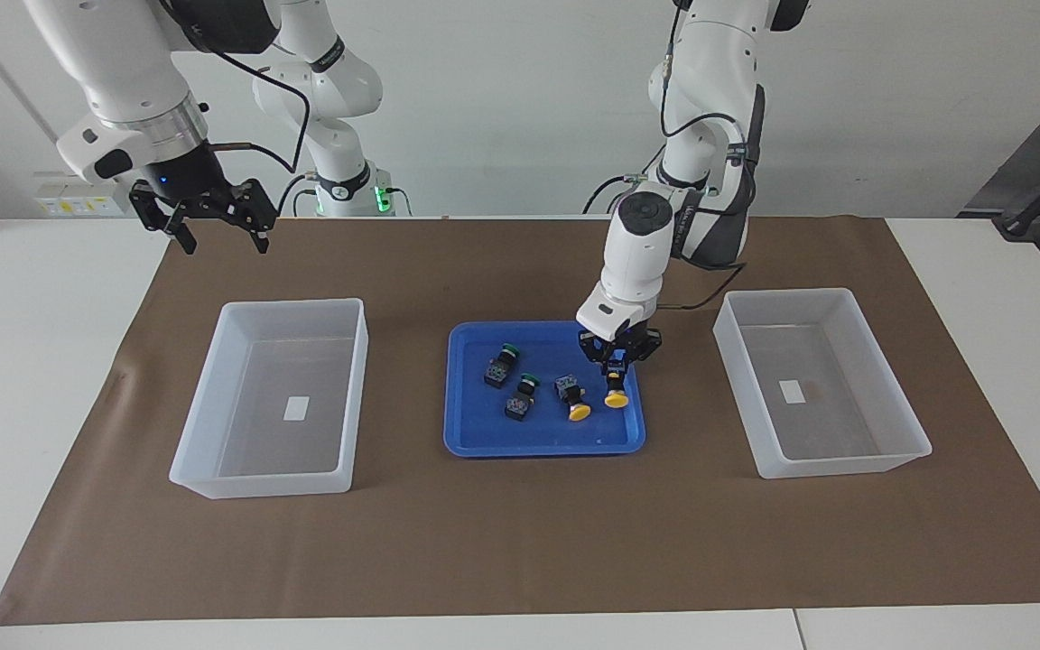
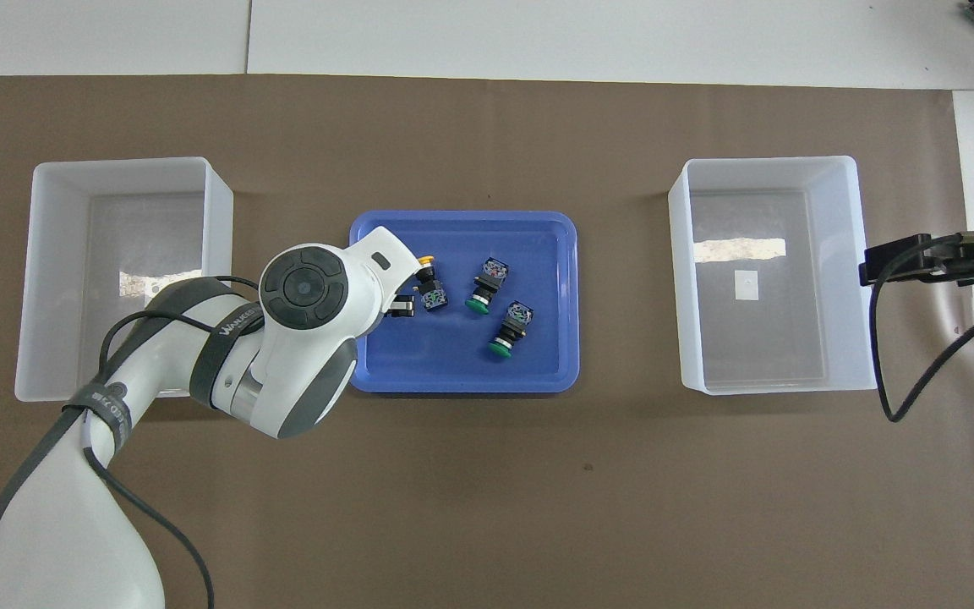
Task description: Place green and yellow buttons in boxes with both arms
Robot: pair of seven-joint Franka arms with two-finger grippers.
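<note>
In the blue tray (image 1: 459, 444) my left gripper (image 1: 617, 368) is shut on the dark body of a yellow button (image 1: 616, 399), cap pointing away from the robots. The overhead view hides this button under the left arm; only a bit of the left gripper (image 2: 403, 306) shows. A second yellow button (image 1: 573, 401) (image 2: 429, 289) lies beside it, and two green buttons (image 1: 500, 363) (image 1: 520, 395) lie toward the right arm's end of the tray. One box (image 1: 813, 384) (image 2: 51, 279) stands at the left arm's end, the other box (image 1: 276, 397) (image 2: 842, 279) at the right arm's. My right gripper (image 1: 213, 227) (image 2: 867, 264) waits open, high beside that second box.
Brown paper (image 1: 520, 542) covers the middle of the white table (image 1: 23, 361). The tray (image 2: 462, 382) sits midway between the two boxes. Black cables hang from both arms, one looping beside the box at the right arm's end (image 2: 901, 397).
</note>
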